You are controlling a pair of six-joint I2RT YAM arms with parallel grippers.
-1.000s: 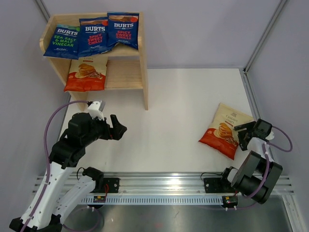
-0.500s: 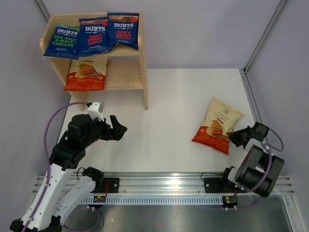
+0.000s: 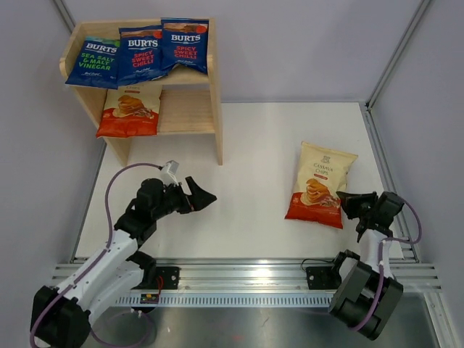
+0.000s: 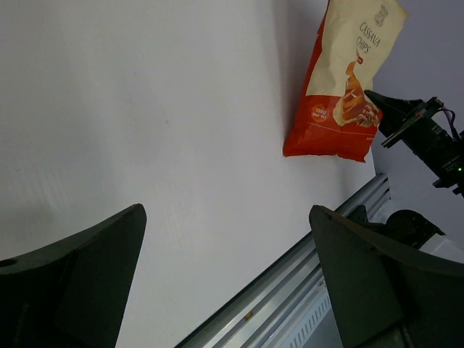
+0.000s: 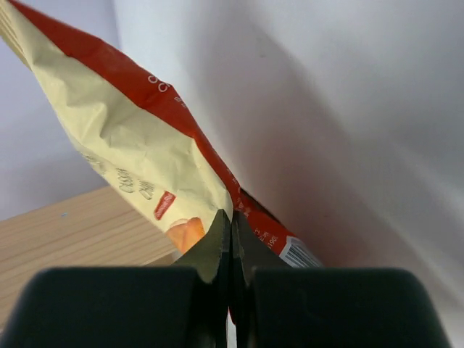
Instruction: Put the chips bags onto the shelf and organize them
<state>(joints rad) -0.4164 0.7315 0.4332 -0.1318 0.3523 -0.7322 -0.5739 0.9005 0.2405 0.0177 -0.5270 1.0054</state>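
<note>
A cream chips bag [image 3: 320, 183] with a red-orange bottom is held up over the right of the table. My right gripper [image 3: 344, 200] is shut on its lower right edge. In the right wrist view the jaws [image 5: 232, 219] pinch the bag [image 5: 138, 130], which rises tilted to the upper left. My left gripper [image 3: 199, 196] hangs open over the middle of the table, well left of that bag. Its wrist view shows the bag [image 4: 348, 80] far ahead of the open gripper [image 4: 226, 214]. The wooden shelf [image 3: 215, 116] holds three blue bags [image 3: 140, 54] on top and a cream one [image 3: 130, 110] below.
An aluminium rail [image 3: 246, 272] runs along the near table edge, also seen as the rail [image 4: 304, 275] in the left wrist view. Grey walls close the cell on the left, back and right. The lower shelf tier [image 3: 187, 112] has bare wood right of its bag.
My right gripper has shut on the cream bag's edge and swung it left and more upright. The left arm has reached down and to the right, its gripper still open.
</note>
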